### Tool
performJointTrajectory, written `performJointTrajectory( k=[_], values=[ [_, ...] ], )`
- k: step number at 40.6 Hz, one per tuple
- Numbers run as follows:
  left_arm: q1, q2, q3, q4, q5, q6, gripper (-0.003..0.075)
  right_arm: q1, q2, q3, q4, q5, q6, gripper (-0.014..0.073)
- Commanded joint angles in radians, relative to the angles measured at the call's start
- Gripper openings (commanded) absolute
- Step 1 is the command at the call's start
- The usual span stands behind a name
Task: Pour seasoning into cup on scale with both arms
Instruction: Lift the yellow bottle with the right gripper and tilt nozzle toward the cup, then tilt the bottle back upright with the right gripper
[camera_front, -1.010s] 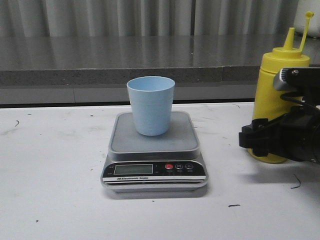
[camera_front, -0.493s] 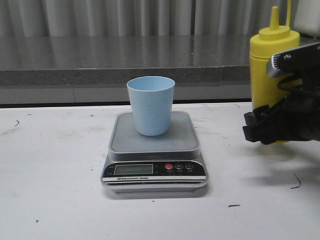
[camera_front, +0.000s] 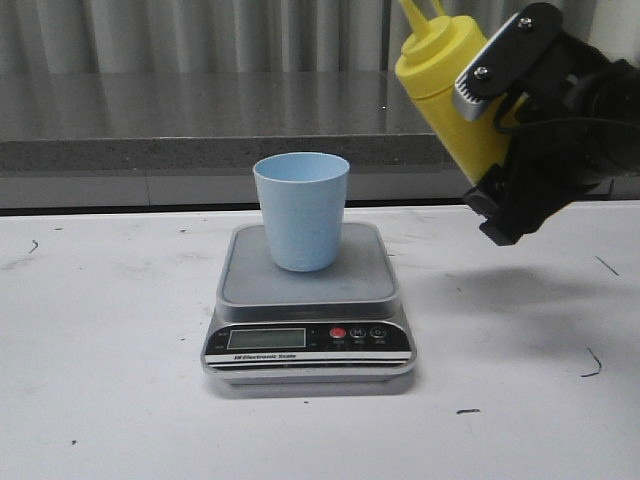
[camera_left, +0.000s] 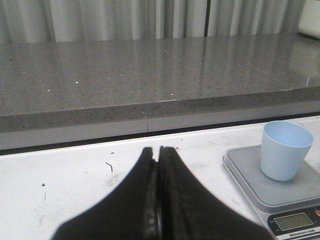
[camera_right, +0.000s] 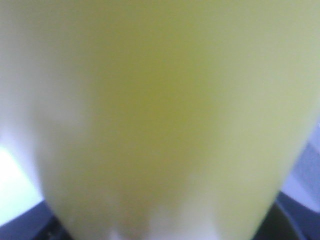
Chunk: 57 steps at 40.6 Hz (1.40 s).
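Seasoning (camera_front: 450, 80) tilted in right gripper (camera_front: 515, 190) jaws, cup (camera_front: 301, 210) on scale (camera_front: 308, 300), left gripper (camera_left: 159, 200) jaws closed

We see matt pale-blue plastic cup (camera_front: 301, 208); smooth opaque yellow plastic seasoning bottle (camera_front: 455, 82); scale (camera_front: 308, 300) with matt grey platform, glossy black panel; speckled polished stone ledge (camera_front: 200, 115); scuffed white table (camera_front: 100, 350).

The scale (camera_front: 309, 320) carries the words "Electronic Scale" on the white strip of its black front panel, at about eight o'clock from its red button (camera_front: 338, 333).
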Motion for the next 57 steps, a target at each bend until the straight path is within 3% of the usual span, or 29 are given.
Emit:
performJointTrajectory(
  k=[1,16,31,43,57],
  values=[
    [0.004,0.012,-0.027,-0.009,-0.086,-0.006,-0.0020,0.001,-0.049,-0.100,0.034,-0.004,-0.120,0.0239],
    [0.004,0.012,-0.027,-0.009,-0.086,-0.006,-0.0020,0.002,-0.048,-0.224,0.233,0.087,-0.598,0.0239],
    [0.004,0.012,-0.027,-0.009,-0.086,-0.006,-0.0020,0.006,-0.006,-0.227,0.336,-0.095,-0.960,0.0239],
    [0.004,0.012,-0.027,-0.009,-0.086,-0.006,-0.0020,0.057,0.078,-0.281,0.335,-0.262,-1.033,0.0239],
    [0.004,0.012,-0.027,-0.009,-0.086,-0.006,-0.0020,0.074,0.102,-0.293,0.322,-0.299,-1.039,0.0239]
  ],
)
